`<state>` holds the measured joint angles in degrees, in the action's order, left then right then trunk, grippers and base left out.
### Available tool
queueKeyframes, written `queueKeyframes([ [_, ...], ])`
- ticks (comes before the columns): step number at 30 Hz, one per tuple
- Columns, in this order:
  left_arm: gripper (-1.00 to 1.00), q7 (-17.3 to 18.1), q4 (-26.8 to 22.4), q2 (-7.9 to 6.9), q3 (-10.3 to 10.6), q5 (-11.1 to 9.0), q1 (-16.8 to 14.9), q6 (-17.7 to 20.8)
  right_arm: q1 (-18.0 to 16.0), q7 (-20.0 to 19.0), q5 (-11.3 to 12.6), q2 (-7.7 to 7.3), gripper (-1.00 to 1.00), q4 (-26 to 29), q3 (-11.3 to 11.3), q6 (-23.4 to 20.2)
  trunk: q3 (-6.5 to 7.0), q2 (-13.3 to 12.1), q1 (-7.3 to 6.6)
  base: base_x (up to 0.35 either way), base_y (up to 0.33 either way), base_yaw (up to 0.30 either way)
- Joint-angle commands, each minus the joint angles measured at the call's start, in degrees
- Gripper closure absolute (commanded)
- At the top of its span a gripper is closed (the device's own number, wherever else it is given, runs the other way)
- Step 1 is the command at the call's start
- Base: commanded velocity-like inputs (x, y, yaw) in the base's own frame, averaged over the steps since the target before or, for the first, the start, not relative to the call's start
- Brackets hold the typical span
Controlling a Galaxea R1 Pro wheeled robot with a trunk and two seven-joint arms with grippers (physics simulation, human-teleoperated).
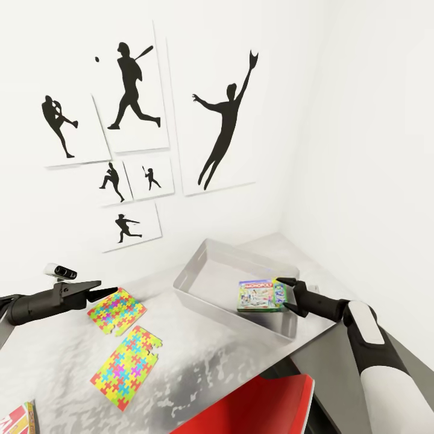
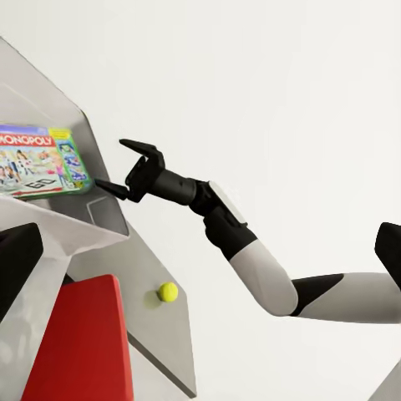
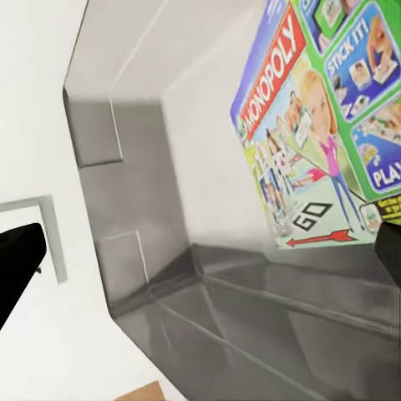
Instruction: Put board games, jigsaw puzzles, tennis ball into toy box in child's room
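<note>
The light grey toy box (image 1: 253,254) stands on the table (image 1: 229,355) near the corner of the child's room. A green-and-white Monopoly board game (image 1: 260,295) sits tilted inside the box. My right gripper (image 1: 288,294) is open just beside it, fingers spread; the right wrist view shows the game (image 3: 317,134) against the tub's inside. Two jigsaw puzzles (image 1: 116,310) (image 1: 128,358) lie flat on the table. My left gripper (image 1: 105,288) is open next to the farther puzzle. The tennis ball (image 2: 168,291) rests on the table. The bed is out of view.
A red chair (image 1: 253,410) stands at the table's near edge. Another printed game box (image 1: 18,419) peeks in at the table's near left. A small white camera-like device (image 1: 60,271) is mounted on my left wrist. Silhouette prints hang above.
</note>
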<state>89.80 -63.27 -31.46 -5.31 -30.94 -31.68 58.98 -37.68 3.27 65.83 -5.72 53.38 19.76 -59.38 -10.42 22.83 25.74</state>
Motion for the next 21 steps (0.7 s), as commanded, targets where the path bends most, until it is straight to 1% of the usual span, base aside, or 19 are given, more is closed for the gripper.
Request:
queueKeyframes([
  [1, -1.00, 0.2, 0.0, -0.04, 0.0, 0.0, 0.0, 0.6, 0.0, 0.6, -2.1, 0.01, -1.00, -0.8, 0.1, -0.4, -0.13, 0.1, 0.05, 0.000, 0.000, 0.000],
  [21, -1.00, 0.2, 0.0, -0.09, 0.1, 0.0, 0.0, 0.6, 0.0, 0.5, -1.9, 0.11, -1.00, 1.2, 0.0, -0.6, -0.13, 0.1, 0.05, 0.000, 0.000, 0.000],
])
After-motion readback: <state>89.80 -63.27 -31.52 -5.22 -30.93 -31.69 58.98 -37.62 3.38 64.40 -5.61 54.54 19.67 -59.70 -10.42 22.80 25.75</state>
